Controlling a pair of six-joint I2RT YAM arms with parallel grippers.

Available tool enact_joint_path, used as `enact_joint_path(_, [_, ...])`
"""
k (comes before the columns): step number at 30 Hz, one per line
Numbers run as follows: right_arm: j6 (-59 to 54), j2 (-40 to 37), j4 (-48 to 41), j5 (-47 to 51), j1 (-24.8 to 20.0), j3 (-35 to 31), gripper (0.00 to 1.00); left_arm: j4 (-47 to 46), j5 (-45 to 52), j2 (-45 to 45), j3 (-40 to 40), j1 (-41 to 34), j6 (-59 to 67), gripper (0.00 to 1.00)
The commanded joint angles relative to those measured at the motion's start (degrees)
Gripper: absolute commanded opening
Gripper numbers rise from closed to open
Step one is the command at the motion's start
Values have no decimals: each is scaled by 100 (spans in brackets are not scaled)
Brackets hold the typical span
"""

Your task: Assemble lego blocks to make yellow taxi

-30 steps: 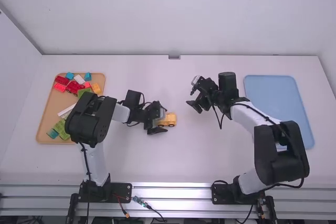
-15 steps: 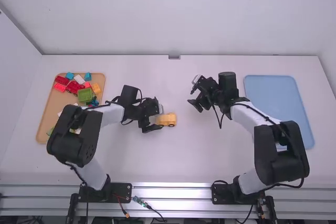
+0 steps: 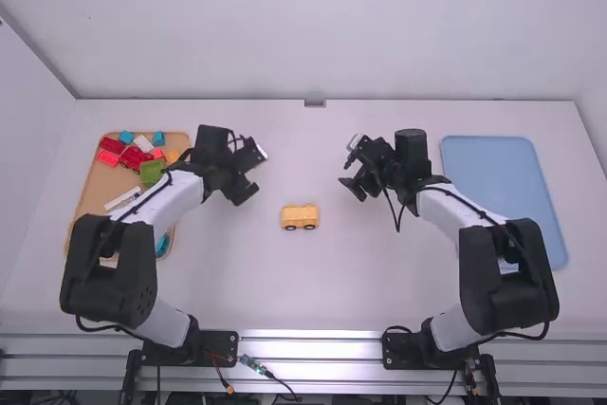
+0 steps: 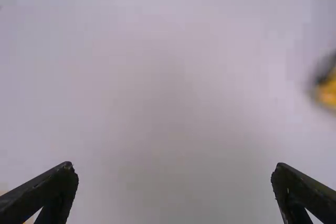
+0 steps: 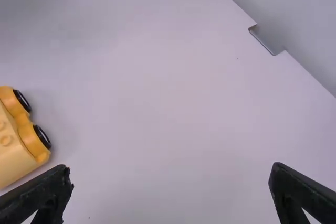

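The left hand and right hand hang open and empty above a white bench, a yellow toy car upright on its wheels midway between the bench's left and right edges, apparently placed for either arm to reach. Loose blocks lie in a tan tray by the left edge, likely the supply; a blue tray by the right edge may be meant for the finished taxi.
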Motion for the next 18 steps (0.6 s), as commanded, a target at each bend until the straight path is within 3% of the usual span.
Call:
enact_joint_path(1, [26, -127, 0, -9, -2, 33, 99, 111, -960, -131, 181, 240, -1209, 99])
enact_joint_path(11, [48, -127, 85, -11, -2, 33, 99, 22, -909, -61, 883, 1126, -3397, 99])
enact_joint_path(15, [46, -127, 105, -11, 4, 33, 99, -654, -870, 207, 1587, 1523, -4186, 99])
enact_joint_path(18, [46, -127, 85, -11, 2, 33, 99, -1532, -131, 656, 2439, 1862, -4312, 99])
